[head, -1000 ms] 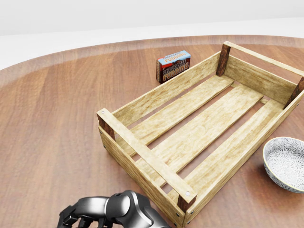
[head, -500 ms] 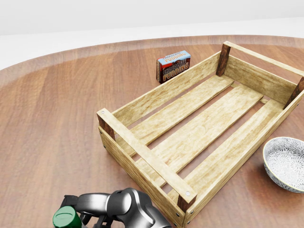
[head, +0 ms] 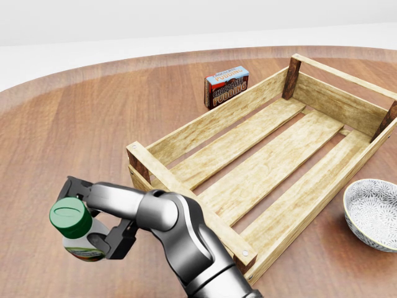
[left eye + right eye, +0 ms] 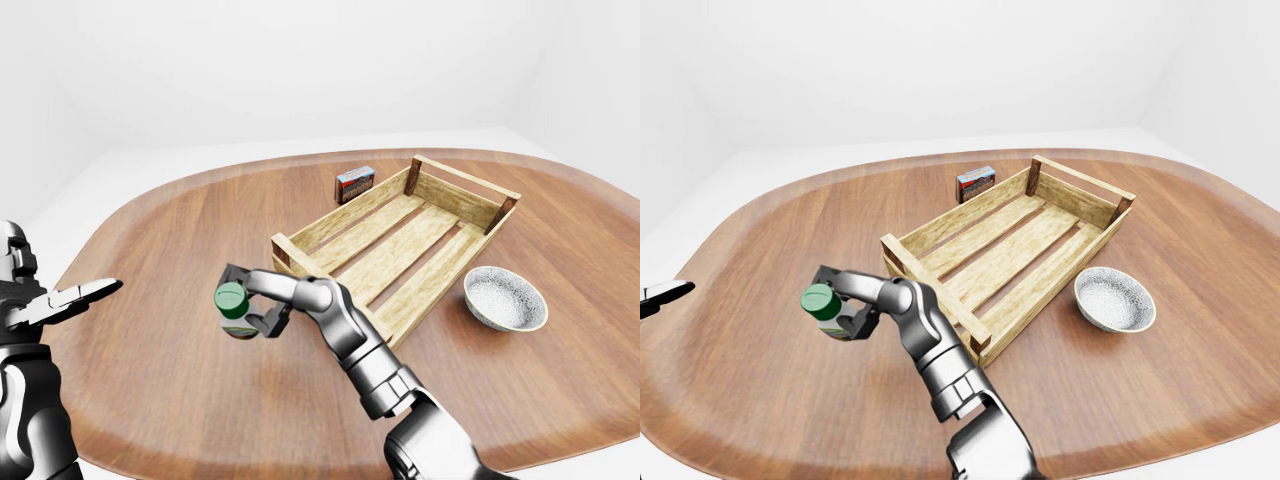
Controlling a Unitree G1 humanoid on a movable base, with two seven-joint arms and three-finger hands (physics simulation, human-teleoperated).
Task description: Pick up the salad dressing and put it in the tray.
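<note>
The salad dressing bottle (image 3: pixel 70 218), green-capped with a label on its body, hangs above the wooden table at the lower left of the head view. My right gripper (image 3: pixel 94 218) is shut on it, fingers wrapped round the bottle just under the cap. The bottle sits to the left of the slatted wooden tray (image 3: pixel 322 186), near its nearer short end, and outside it. Nothing lies in the tray. My left gripper (image 4: pixel 78 294) shows at the left edge of the left-eye view, open, fingers stretched flat and far from the bottle.
A chocolate pudding box (image 3: pixel 226 86) stands just beyond the tray's long left wall. A patterned grey bowl (image 3: pixel 374 212) sits to the right of the tray. The round wooden table (image 3: pixel 74 130) spreads wide to the left of the tray.
My right hand has risen from the bottom edge of the head view, up and leftward, carrying the green-capped bottle into full sight. Tray, box and bowl have not moved.
</note>
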